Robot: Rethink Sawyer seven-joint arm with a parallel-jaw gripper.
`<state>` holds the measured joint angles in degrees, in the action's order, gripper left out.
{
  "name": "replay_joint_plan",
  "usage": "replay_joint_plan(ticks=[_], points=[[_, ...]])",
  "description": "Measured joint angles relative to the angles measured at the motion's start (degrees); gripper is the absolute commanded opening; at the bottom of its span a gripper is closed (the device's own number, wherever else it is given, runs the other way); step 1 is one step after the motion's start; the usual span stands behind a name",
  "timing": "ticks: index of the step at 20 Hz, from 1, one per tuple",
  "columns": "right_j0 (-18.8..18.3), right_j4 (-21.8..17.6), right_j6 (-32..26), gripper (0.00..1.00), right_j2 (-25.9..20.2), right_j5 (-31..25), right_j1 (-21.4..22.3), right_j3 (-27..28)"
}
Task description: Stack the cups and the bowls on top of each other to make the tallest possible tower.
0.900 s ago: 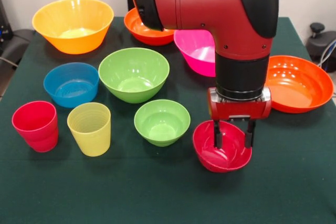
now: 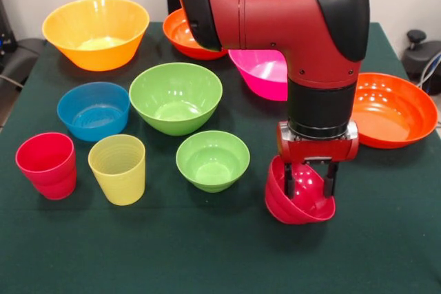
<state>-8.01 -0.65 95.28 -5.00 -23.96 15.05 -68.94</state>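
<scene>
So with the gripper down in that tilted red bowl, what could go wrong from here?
The gripper seems to pinch only the rim of the red bowl, which hangs tilted, so it might slip or swing. No tower shows yet; carrying the bowl across could clip the small green bowl close beside it. The arm hides part of the pink bowl, so clearance there is hard to judge.

A table covered in dark green cloth [image 2: 207, 253] carried the things. Directly on it stood a red ribbed plastic tumbler [image 2: 47, 165] beside a translucent yellow ribbed tumbler [image 2: 118, 169]. Behind them sat a glossy blue plastic bowl [image 2: 93, 111] and a large green bowl [image 2: 176, 97], with a small light-green bowl [image 2: 212, 160] nearer the front. Further back rested a big yellow-orange bowl [image 2: 96, 32], an orange bowl [image 2: 185, 36], a pink bowl [image 2: 262, 74] and a wide orange bowl [image 2: 389, 109].
</scene>
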Motion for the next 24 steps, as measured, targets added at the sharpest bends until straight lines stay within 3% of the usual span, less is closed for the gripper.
replay_joint_plan(ticks=[24], points=[[-0.59, 1.54, 0.00, 1.00, -0.12, 0.00, 2.94, -0.01]])
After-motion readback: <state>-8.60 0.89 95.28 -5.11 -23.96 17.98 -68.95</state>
